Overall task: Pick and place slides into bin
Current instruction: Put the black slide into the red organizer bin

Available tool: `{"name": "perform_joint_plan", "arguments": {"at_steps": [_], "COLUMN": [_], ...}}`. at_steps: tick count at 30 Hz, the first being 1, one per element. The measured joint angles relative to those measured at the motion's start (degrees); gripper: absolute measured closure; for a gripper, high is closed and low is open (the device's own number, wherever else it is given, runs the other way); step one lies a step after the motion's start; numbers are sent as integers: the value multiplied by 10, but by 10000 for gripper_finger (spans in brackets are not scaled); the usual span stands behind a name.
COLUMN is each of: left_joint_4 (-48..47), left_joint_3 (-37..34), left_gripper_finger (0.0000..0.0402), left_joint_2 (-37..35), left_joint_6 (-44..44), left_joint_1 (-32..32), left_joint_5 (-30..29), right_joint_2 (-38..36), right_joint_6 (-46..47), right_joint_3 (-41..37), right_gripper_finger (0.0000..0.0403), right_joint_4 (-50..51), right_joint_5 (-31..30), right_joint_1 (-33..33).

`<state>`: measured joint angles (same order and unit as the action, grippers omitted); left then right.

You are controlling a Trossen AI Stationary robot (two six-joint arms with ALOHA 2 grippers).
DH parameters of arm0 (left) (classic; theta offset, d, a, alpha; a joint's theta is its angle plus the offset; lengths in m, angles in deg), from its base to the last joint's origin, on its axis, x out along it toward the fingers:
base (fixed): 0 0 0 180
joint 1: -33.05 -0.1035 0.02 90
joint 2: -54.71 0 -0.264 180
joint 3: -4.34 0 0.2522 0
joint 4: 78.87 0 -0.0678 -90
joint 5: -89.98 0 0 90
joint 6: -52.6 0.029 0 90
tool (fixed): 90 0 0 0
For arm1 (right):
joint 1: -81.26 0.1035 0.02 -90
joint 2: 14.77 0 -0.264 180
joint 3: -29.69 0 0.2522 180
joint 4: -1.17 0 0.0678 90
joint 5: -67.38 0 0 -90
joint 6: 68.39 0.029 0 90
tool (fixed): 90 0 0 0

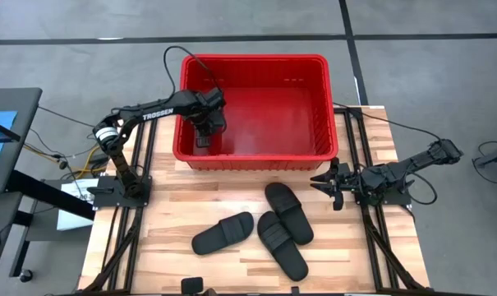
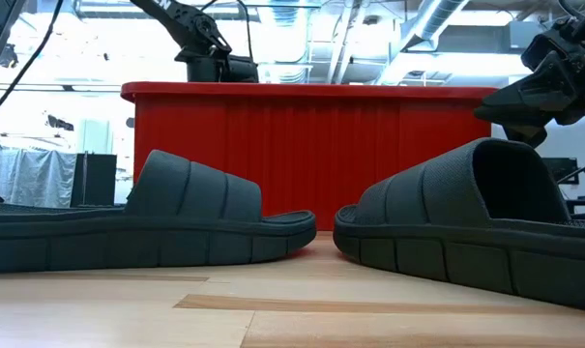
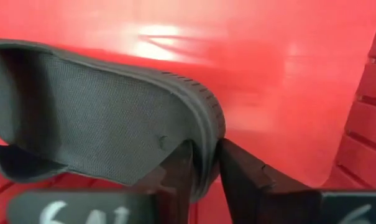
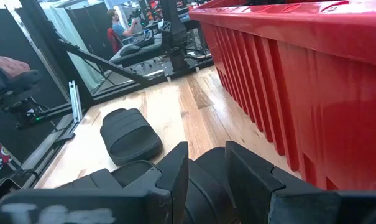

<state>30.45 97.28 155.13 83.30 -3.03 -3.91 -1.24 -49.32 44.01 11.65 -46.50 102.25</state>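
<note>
The red bin (image 1: 256,156) stands at the table's far middle. My left gripper (image 1: 204,131) reaches down inside its left part and is shut on one black slide (image 3: 100,124). Three more black slides (image 1: 223,233) (image 1: 289,212) (image 1: 282,245) lie soles down on the wood in front of the bin. My right gripper (image 1: 330,185) is open and empty, just right of the nearest slide and below the bin's right corner. Its wrist view shows a slide (image 4: 206,180) beyond its fingers and another (image 4: 130,134) farther off. My left gripper pinches the slide's sole at one rounded end (image 3: 203,140) between its two fingers, one on the textured footbed face, one on the underside. The fingers come from above into the bin. The slide stands on edge over the red floor (image 3: 287,74); whether it touches the floor, I cannot tell.
The bin's walls (image 2: 311,155) rise high behind the slides. Arm mounts and cables stand at the table's left (image 1: 121,185) and right (image 1: 388,185) edges. People show in the room beyond (image 4: 116,25). Bare wood lies at the near left (image 1: 141,255).
</note>
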Motion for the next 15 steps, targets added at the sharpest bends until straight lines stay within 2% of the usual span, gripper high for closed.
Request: {"name": "perform_joint_plan", "arguments": {"at_steps": [5,15], "left_joint_4": [3,10], "left_joint_3": [0,0], "left_gripper_finger": [308,221], "left_joint_2": [0,0], "left_joint_6": [0,1], "left_joint_1": [0,0], "left_joint_5": [0,0], "right_joint_2": [0,0], "right_joint_6": [0,0], "right_joint_3": [0,0], "right_gripper_finger": [305,305], "right_joint_4": [0,0], "right_joint_5": [0,0], "right_joint_1": [0,0]}}
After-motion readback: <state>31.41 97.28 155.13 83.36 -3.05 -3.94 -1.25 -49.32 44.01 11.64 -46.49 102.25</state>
